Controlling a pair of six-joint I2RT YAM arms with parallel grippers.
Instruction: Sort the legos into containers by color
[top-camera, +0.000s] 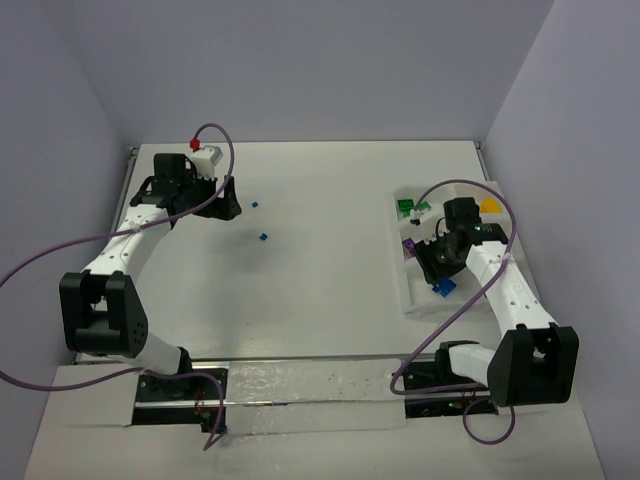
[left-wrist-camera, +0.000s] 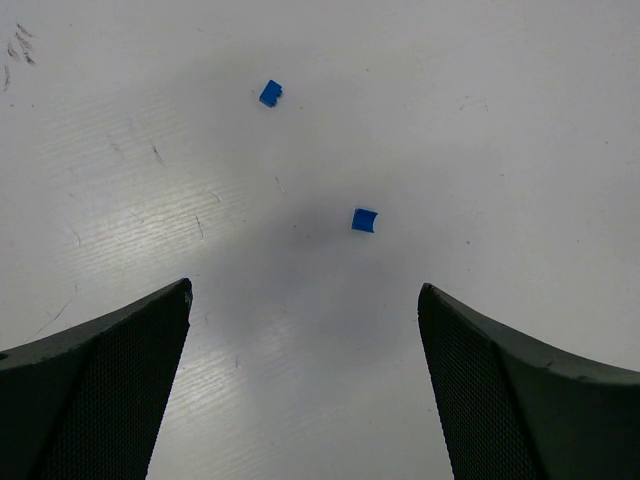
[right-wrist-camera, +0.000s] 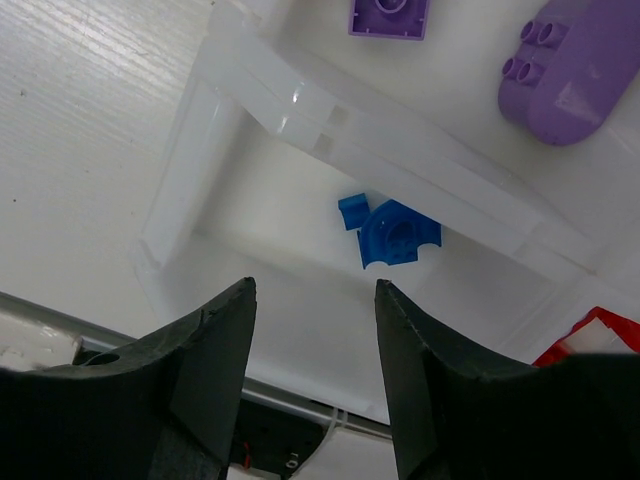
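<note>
Above the tabletop (top-camera: 330, 290), left fingers (left-wrist-camera: 130, 380) and right fingers (right-wrist-camera: 200, 360) are spread. Drop the left straight around one blue lego (left-wrist-camera: 365, 220).

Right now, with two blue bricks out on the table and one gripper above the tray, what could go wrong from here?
1. The nearer blue brick and farther blue brick are tiny beside the left gripper, whose jaws stand wide; closing might nudge one away instead of catching it.
2. The right gripper hangs open over the blue pieces in the tray; leaving low, it could clip the divider wall and jolt the purple bricks.
</note>
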